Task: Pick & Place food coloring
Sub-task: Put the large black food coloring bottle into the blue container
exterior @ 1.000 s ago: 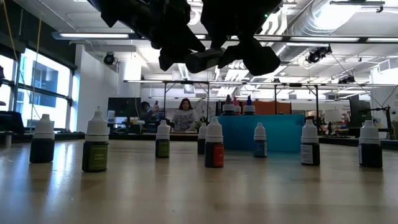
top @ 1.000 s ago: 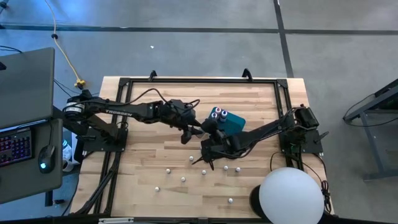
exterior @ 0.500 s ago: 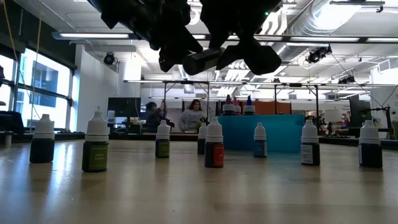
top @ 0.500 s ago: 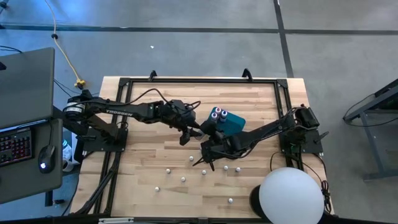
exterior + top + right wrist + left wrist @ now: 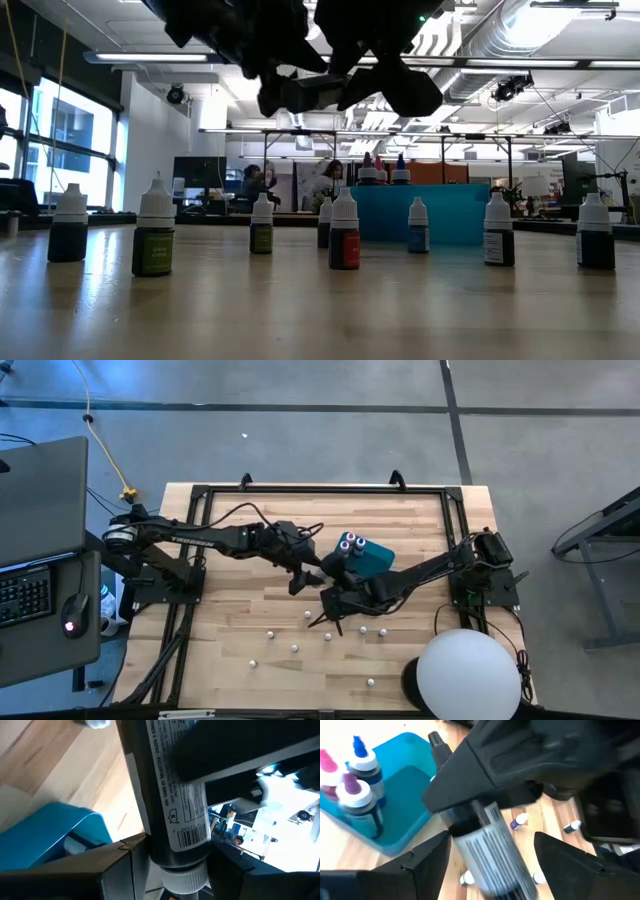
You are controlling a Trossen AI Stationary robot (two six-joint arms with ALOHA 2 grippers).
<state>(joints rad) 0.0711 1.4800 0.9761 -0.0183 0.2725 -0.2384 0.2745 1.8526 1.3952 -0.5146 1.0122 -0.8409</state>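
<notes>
The right claw [image 5: 170, 870] is closed around a dark food coloring bottle [image 5: 167, 790], held lying sideways in the air above the desk [image 5: 230, 620]. The left claw [image 5: 485, 865] stands with its fingers spread on both sides of this bottle. Beside them is the teal box [image 5: 372, 560] with three bottles; other bottles [image 5: 344, 232] stand scattered on the desk.

Both arms meet mid-table — left hand [image 5: 298, 577] beside right hand [image 5: 330, 603].
</notes>
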